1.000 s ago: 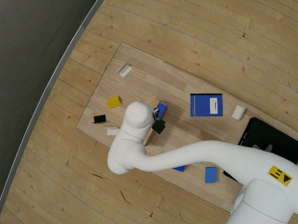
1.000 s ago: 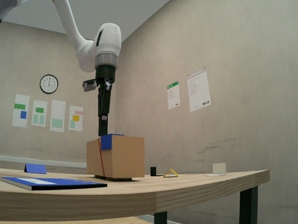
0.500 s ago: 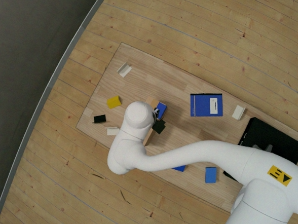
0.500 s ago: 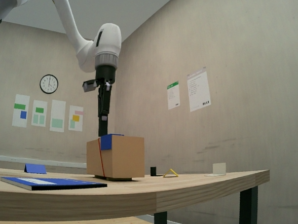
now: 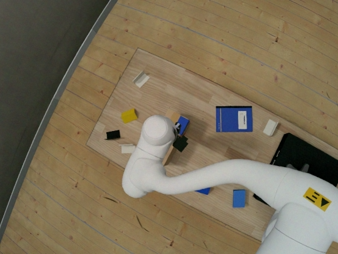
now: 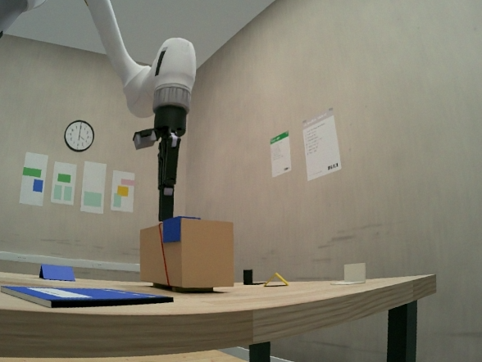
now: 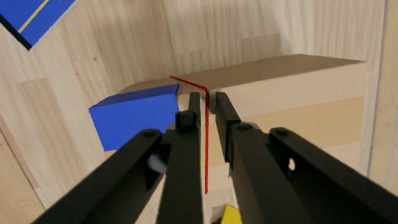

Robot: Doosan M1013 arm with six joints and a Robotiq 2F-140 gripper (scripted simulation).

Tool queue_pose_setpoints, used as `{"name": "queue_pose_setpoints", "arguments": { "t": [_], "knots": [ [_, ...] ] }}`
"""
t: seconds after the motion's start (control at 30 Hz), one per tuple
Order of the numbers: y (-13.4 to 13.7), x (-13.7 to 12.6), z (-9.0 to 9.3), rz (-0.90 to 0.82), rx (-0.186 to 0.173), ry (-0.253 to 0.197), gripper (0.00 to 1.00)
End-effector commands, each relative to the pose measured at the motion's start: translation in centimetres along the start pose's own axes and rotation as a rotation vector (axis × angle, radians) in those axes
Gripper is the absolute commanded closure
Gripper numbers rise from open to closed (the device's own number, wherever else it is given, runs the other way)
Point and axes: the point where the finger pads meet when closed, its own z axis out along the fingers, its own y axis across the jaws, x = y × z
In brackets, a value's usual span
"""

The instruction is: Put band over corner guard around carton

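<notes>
A brown carton (image 6: pixel 186 254) stands on the table, mostly hidden under my arm in the overhead view (image 5: pixel 169 152). A blue corner guard (image 6: pixel 172 229) sits on its top corner and also shows from above (image 5: pixel 183 124) and in the wrist view (image 7: pixel 135 120). A thin red band (image 6: pixel 164 258) runs round the carton just beside the guard, not over it. My gripper (image 6: pixel 165 214) points straight down at the carton's top edge. Its fingers are nearly shut, with a narrow gap, and the band (image 7: pixel 206 140) runs along that gap unclamped. A thin dark piece (image 6: pixel 182 288) shows under the carton's base.
A blue book (image 5: pixel 234 119) lies right of the carton. A yellow wedge (image 5: pixel 129 115), a black block (image 5: pixel 112 134) and white angle pieces (image 5: pixel 141 79) (image 5: pixel 127 148) (image 5: pixel 271 127) lie around. Blue guards (image 5: pixel 239 198) sit near the arm's black base (image 5: pixel 304 158).
</notes>
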Motion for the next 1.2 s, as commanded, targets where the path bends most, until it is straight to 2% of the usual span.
{"name": "queue_pose_setpoints", "arguments": {
  "t": [0.0,1.17],
  "knots": [
    [0.0,0.23,0.25,0.003,0.002,0.001,0.82],
    [0.0,0.23,0.64,0.003,0.002,0.002,0.82]
  ]
}}
